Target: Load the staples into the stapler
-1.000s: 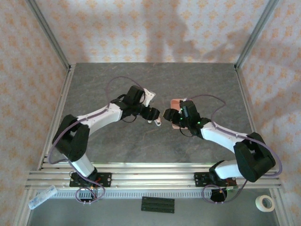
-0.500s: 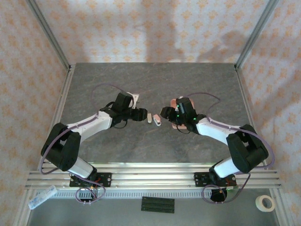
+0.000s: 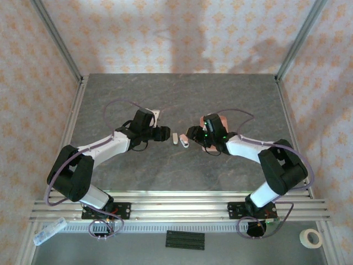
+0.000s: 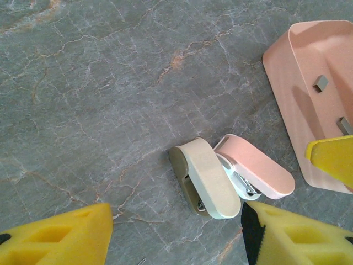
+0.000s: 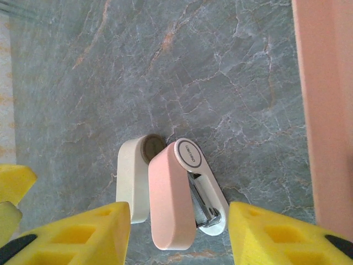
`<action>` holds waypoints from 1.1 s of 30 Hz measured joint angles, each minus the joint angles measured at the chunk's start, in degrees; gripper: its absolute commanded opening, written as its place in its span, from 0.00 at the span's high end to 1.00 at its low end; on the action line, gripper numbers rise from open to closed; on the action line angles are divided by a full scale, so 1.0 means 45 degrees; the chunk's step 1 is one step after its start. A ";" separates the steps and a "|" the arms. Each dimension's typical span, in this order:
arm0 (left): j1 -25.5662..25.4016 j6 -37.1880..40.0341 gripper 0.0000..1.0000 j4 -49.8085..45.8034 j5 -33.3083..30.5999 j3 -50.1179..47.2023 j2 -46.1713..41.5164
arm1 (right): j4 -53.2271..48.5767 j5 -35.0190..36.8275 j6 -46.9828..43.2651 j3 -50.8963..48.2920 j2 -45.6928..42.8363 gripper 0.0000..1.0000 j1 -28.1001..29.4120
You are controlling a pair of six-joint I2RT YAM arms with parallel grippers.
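Jaws on my right arm stand wide and empty, their yellow fingers (image 5: 71,237) on either side of the stapler (image 5: 171,204). It lies swung open on the surface (image 5: 165,66) just ahead. Its pink half runs lengthwise straight out from the gap, so closing would take it across its narrow width. My left jaws are wide and empty too, but from that side the stapler (image 4: 231,176) sits off toward one finger (image 4: 298,237) and slants across. It lies between both arms, and I judge the right arm better lined up. The staples (image 4: 320,83) rest in the pink tray (image 4: 292,66), just beyond the stapler on the right arm's side.
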 measured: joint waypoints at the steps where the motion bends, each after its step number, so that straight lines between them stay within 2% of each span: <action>1: 0.0000 0.0000 0.36 0.0000 0.0000 0.0000 0.0000 | 0.0010 -0.0053 0.0000 0.0024 0.0073 0.54 0.0000; 10: 0.0000 0.0000 0.36 0.0010 0.0000 -0.0010 0.0000 | -0.0015 -0.0374 -0.0019 0.0121 0.0355 0.57 0.0141; 19: 0.0000 0.0005 0.36 0.0185 0.0000 -0.0063 0.0000 | -0.0996 -0.0389 -0.0520 0.0568 0.0403 0.66 0.0350; 33: 0.0000 0.0010 0.36 0.0345 0.0000 -0.0223 0.0000 | -0.2429 -0.0685 -0.1263 0.1452 0.1535 0.82 0.0364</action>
